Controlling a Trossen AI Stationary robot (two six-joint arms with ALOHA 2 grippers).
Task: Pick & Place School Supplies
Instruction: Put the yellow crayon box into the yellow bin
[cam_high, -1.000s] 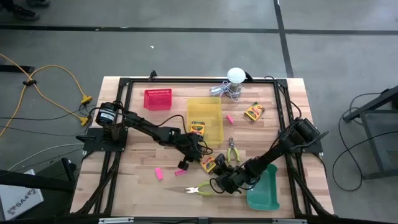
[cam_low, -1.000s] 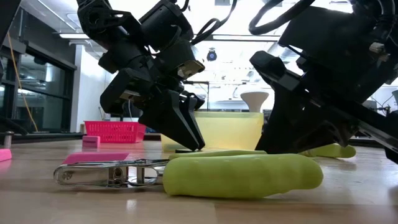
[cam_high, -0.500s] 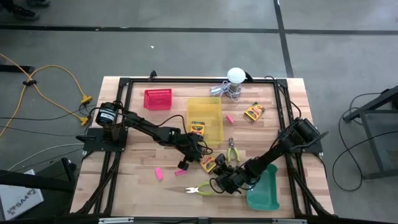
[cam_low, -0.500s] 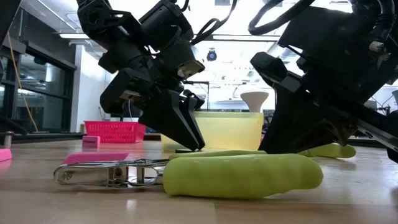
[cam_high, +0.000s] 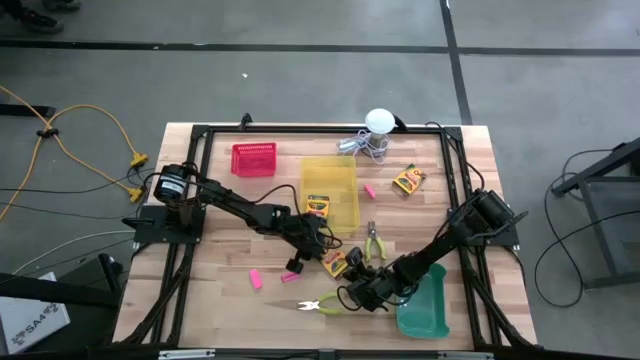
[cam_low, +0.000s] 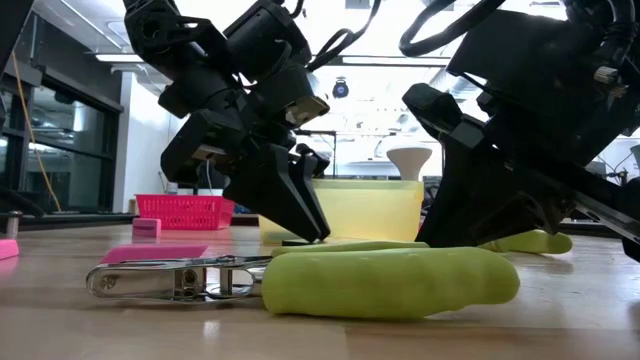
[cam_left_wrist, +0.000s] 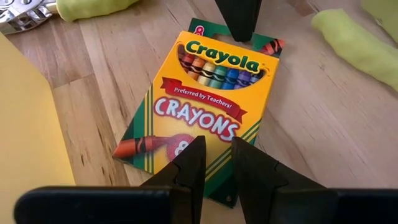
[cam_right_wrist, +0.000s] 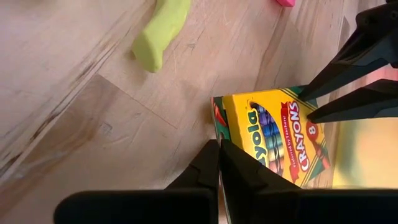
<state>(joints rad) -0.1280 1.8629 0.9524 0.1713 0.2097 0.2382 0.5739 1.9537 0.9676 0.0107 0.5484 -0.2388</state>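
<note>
A yellow-and-green crayon box (cam_left_wrist: 205, 106) lies flat on the table between both grippers, also seen in the high view (cam_high: 335, 263) and the right wrist view (cam_right_wrist: 280, 137). My left gripper (cam_left_wrist: 216, 158) (cam_high: 327, 248) stands over the box's bottom end, its fingers a narrow gap apart. My right gripper (cam_right_wrist: 218, 149) (cam_high: 346, 285) is shut at the box's opposite, top end. Other crayon boxes sit in the yellow bin (cam_high: 317, 205) and near the far right (cam_high: 407, 180). Pliers with yellow-green handles (cam_high: 318, 305) (cam_low: 300, 280) lie near the table's near edge, with a second pair (cam_high: 374, 245) by the box. My left gripper comes slanting down from the table's left, and its fingertips (cam_left_wrist: 194, 152) stand on the box's printed face near its bottom end (cam_left_wrist: 186, 140). Nothing lies between the fingers. The box lies flat on the table. My right gripper's shut fingertips (cam_left_wrist: 239, 22) meet the edge of the box's top end (cam_left_wrist: 221, 34), coming slanting down from the table's right. They hold nothing.
The yellow bin (cam_high: 345, 195) stands just beyond the box, a red basket (cam_high: 253, 159) at the far left and a green bin (cam_high: 425, 305) at the near right. Pink erasers (cam_high: 256, 278) (cam_high: 290, 277) (cam_high: 368, 190) lie scattered. A white lamp-like thing with a coiled pale cord sits at the far edge.
</note>
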